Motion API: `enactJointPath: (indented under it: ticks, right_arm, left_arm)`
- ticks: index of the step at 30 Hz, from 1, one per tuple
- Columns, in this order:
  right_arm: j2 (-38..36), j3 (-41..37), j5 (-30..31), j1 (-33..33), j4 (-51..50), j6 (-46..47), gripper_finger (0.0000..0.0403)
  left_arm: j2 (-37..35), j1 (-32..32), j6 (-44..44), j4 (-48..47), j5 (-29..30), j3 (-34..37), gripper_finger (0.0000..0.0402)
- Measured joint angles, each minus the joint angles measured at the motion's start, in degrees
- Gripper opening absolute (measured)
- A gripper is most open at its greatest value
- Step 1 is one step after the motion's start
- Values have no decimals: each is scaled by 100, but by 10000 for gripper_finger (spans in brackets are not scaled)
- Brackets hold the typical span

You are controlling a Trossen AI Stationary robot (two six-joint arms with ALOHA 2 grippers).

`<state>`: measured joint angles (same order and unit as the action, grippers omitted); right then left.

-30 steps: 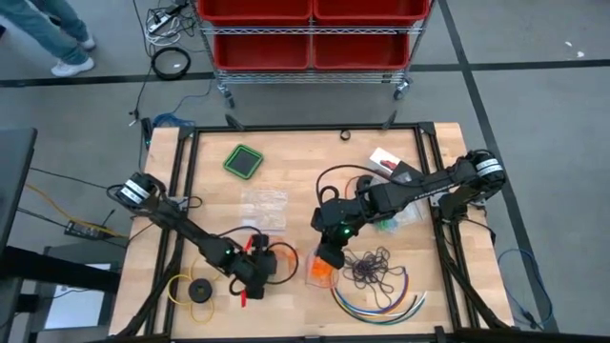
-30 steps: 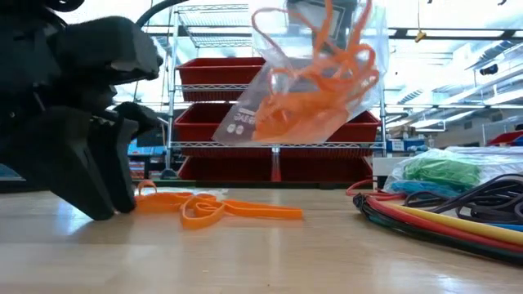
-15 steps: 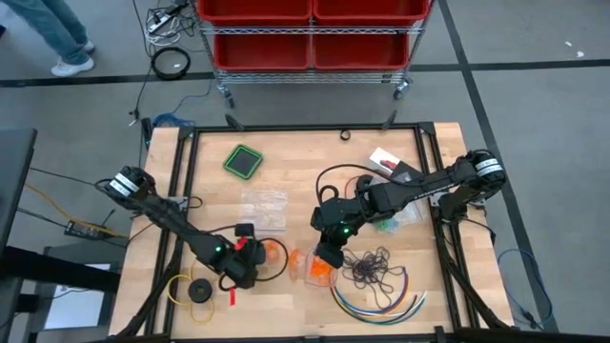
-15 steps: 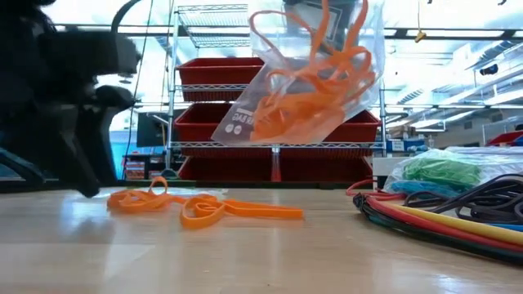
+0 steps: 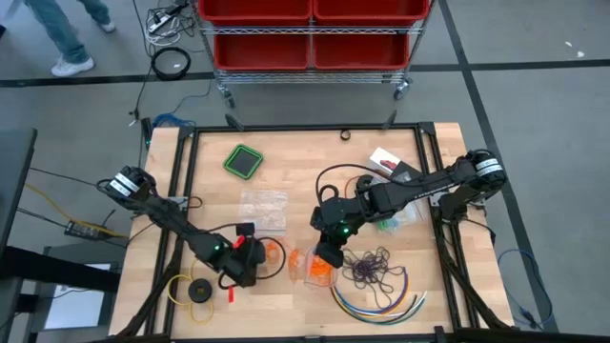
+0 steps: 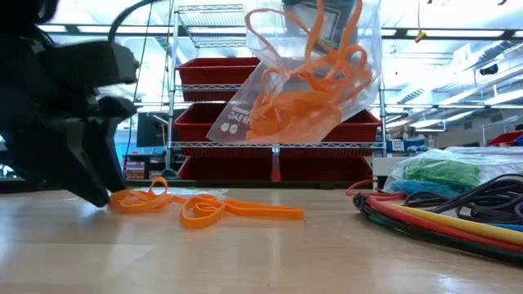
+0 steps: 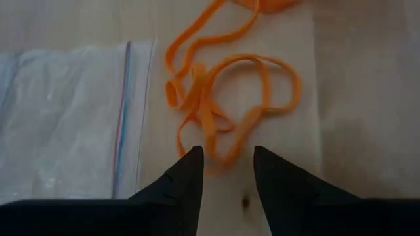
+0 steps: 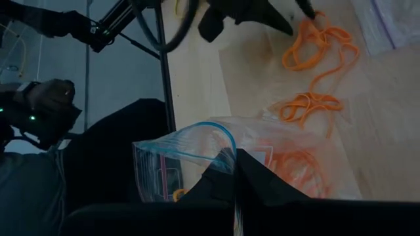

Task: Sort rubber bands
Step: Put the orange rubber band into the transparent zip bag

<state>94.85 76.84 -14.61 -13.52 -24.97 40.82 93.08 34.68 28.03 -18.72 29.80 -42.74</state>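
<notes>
On the near left of the tabletop (image 5: 205, 171) lies a yellow ring with a black disc (image 5: 198, 290). Just right of it the left claw (image 7: 228, 172) is down at the wood, its fingers (image 7: 186, 180) narrowly parted with nothing gripped; their tips stand on either side of the end of a loose bunch of orange rubber bands (image 7: 223, 105) lying flat on the tabletop. In the low view that same orange bunch (image 6: 196, 207) sprawls right of the dark claw. An empty clear zip bag (image 7: 62, 121) lies flat just beside the bands. Farther back sits a green-edged square pad (image 5: 244, 160).

At the middle, the right claw (image 8: 235, 172) is pinched tight on the rim of a clear bag of orange rubber bands (image 6: 306, 77), holding it lifted above the tabletop, the bag hanging tilted. Near and right of it lies a heap of dark purple rubber bands (image 5: 370, 268), with long curved multicoloured cables (image 5: 381, 300) arcing around the near side. A bag of green rubber bands (image 6: 441, 171) rests on the right, behind the cables.
</notes>
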Motion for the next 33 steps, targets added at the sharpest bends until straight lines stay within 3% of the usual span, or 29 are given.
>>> enactJointPath:
  ticks: [7,14,19,27,33]
  right_arm:
    - [-1,0,1,0,4,-7,0]
    - [-1,0,4,0,3,-55,0]
    - [0,0,4,0,2,-48,0]
    - [-1,0,9,0,4,-52,0]
    - [0,0,24,0,4,-61,1]
  left_arm:
    - [-39,-338,220,428,-8,455,128]
    - [-56,-355,-348,571,-377,342,14]
    - [-203,-340,-575,-144,-639,-273,14]
    - [-593,-245,-852,-1882,-290,-1593,4]
    - [-773,-231,-962,-2046,-152,-2064,3]
